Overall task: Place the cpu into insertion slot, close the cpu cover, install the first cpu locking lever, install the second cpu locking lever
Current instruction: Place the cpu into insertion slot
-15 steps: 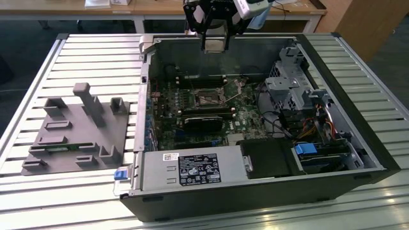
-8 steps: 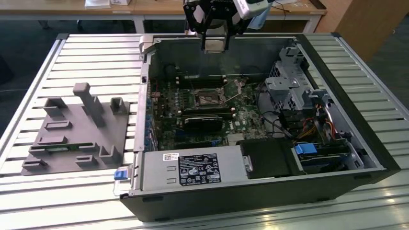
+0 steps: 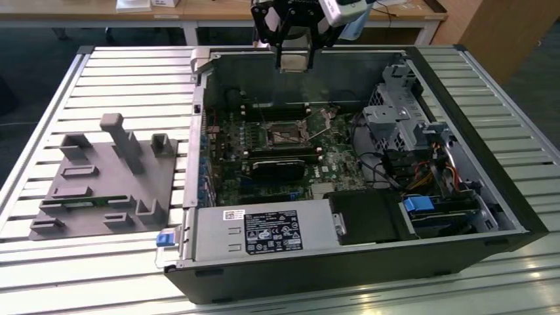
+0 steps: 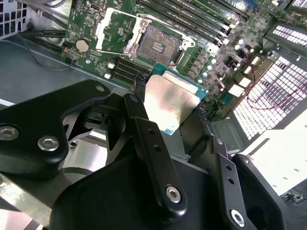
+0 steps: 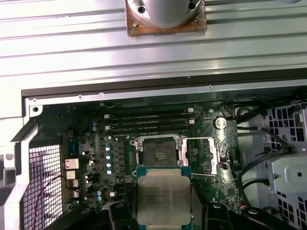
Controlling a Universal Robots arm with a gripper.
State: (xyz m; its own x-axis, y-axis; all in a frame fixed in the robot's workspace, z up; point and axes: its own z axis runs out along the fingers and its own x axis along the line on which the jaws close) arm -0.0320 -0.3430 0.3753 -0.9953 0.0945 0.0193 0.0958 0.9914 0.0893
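Slatted metal table (image 3: 105,72) carries everything in the exterior view, and on it an open computer case (image 3: 490,197) lies on its side with its inside facing up. On the exterior view's left, beside the case, sits a grey moulded fixture (image 3: 96,184) with upright posts and pockets. Within the case, a silver power supply (image 3: 262,230) with a dark label fills the near corner, and the green motherboard (image 3: 236,144) lies beyond it. The black gripper (image 3: 294,65) hangs over the far wall of the case, above the board and well apart from it. Its fingers (image 4: 139,91) are pinched on two opposite edges of the cpu (image 4: 171,106), whose dull silver top faces the cameras in both wrist views, with a teal rim showing around it. The cpu cover (image 5: 214,157), a thin silvery frame with a square window, is swung open and lies on the board just beside the insertion slot (image 5: 160,153). That slot is uncovered, its dark centre bare inside the black rim, with the long memory slots (image 5: 148,122) near one side. A round coin battery (image 5: 220,121) sits on the board near the open cover.
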